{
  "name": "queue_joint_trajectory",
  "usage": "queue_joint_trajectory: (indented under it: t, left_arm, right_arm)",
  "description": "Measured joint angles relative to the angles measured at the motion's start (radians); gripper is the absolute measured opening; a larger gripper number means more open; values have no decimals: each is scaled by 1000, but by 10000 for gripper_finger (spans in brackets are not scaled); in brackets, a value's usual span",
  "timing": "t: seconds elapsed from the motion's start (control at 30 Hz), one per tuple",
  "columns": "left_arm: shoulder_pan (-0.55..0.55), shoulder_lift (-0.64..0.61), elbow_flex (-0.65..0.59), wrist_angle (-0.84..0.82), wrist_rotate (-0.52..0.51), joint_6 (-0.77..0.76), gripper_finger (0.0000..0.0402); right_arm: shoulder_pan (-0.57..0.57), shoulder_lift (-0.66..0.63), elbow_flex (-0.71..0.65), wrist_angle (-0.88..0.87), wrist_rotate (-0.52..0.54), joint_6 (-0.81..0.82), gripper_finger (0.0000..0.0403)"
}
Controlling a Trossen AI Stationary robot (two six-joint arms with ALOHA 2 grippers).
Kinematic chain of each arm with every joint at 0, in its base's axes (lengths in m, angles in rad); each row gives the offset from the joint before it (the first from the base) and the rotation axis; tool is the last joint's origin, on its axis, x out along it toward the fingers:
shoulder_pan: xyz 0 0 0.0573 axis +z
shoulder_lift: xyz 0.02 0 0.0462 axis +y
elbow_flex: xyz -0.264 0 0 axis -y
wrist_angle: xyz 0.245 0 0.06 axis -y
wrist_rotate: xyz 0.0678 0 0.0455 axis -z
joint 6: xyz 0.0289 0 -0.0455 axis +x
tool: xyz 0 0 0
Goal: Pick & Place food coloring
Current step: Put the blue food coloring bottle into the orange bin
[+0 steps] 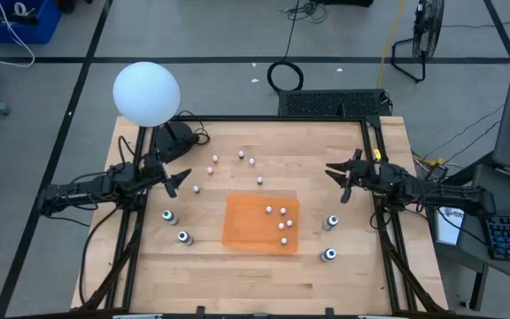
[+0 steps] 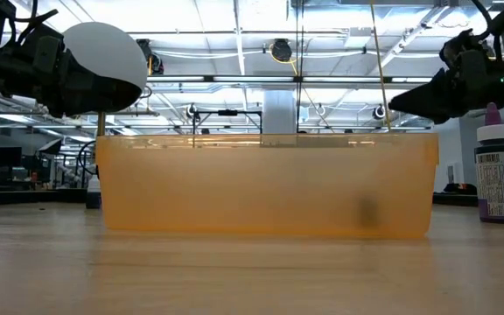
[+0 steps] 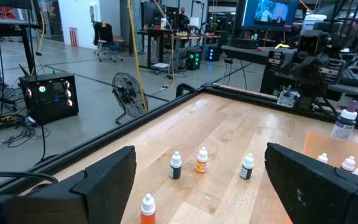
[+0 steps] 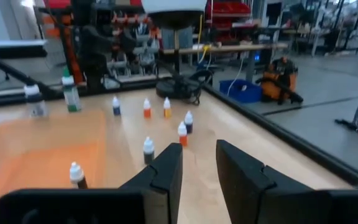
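Bottles split in two groups: five tiny white-topped ones (image 1: 282, 221) sit inside the orange tray (image 1: 240, 232) mid-counter, while about six more tiny bottles (image 1: 241, 156) are scattered on bare wood toward the far edge, well apart from the tray. Four larger bottles stand outside it, two on the left (image 1: 167, 215) and two on the right (image 1: 331, 221). Tray looks like the drop target, so my read is the job is under halfway. Right gripper (image 1: 344, 174) hovers above the counter near the right rail, jaws narrowed to a slim gap with nothing between them; empty, likely between picks. Left gripper (image 1: 177, 180) hovers near the lamp base (image 1: 175, 137), jaws spread wide and empty, pointing at the scattered cluster, so it looks staged for a pick there. Bottles are small, upright and top-heavy; a sideways nudge would likely tip them. Counter (image 1: 361, 283) otherwise carries only the white globe lamp (image 1: 146, 92).
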Motion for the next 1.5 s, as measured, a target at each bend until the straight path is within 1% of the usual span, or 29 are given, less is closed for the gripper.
queue_joint_trajectory:
  t: [0.17, 0.3, 0.47, 0.6, 0.73, 0.8, 0.83, 0.87, 1.03, 1.07, 1.13, 1.17, 1.2, 1.27, 1.33, 1.37, 1.43, 1.5]
  left_arm:
    - [0, 0, 0, 7, 0, -4, 353]
    - [0, 0, 0, 88, 1, -10, 353]
    - [0, 0, 0, 100, 2, -95, 353]
    - [0, 0, 0, 105, -8, -59, 353]
    - [0, 0, 0, 104, 35, -114, 353]
    - [-1, 0, 0, 104, 48, -113, 353]
    - [-1, 0, 0, 104, 32, -110, 353]
    - [0, 0, 0, 103, -4, -114, 353]
    - [0, 0, 0, 96, -305, -183, 353]
    - [0, 0, 0, 91, -347, -198, 353]
    - [0, 0, 0, 71, -388, -241, 353]
    - [0, 0, 0, 66, -386, -252, 353]
    - [2, 0, 0, 67, -357, -246, 353]
    - [6, 0, 0, 71, -252, -264, 353]
    - [19, 12, 2, 98, -146, -334, 353]
    - [27, 33, 13, 102, -121, -369, 353]
    - [43, 99, 50, 77, -104, -416, 353]
    - [63, 206, 107, 18, -92, -441, 353]
  right_arm:
    - [0, 0, -5, -3, 0, 21, 86]
    - [0, 0, -6, -4, 0, 22, 85]
    - [0, 0, -7, -4, 0, 22, 86]
    - [0, 0, -8, -4, 0, 22, 86]
    - [1, 0, -8, -4, 0, 22, 84]
    - [1, 0, -8, -4, 0, 22, 85]
    - [1, 0, -9, -4, 0, 22, 85]
    - [1, 0, -9, -4, 0, 22, 86]
    - [1, 0, -9, -4, 0, 22, 85]
    - [1, 0, -9, -4, 0, 23, 84]
    - [1, 0, -9, -4, 0, 22, 84]
    - [1, 0, -9, -4, 0, 23, 85]
    - [1, 0, -9, -4, 0, 22, 86]
    - [1, 0, -9, -4, 0, 23, 86]
    - [1, 0, -9, -4, 0, 23, 86]
    - [1, 0, -9, -4, 0, 23, 85]
    - [1, 0, -9, -4, 0, 23, 84]
    - [1, 0, -9, -5, 0, 23, 85]
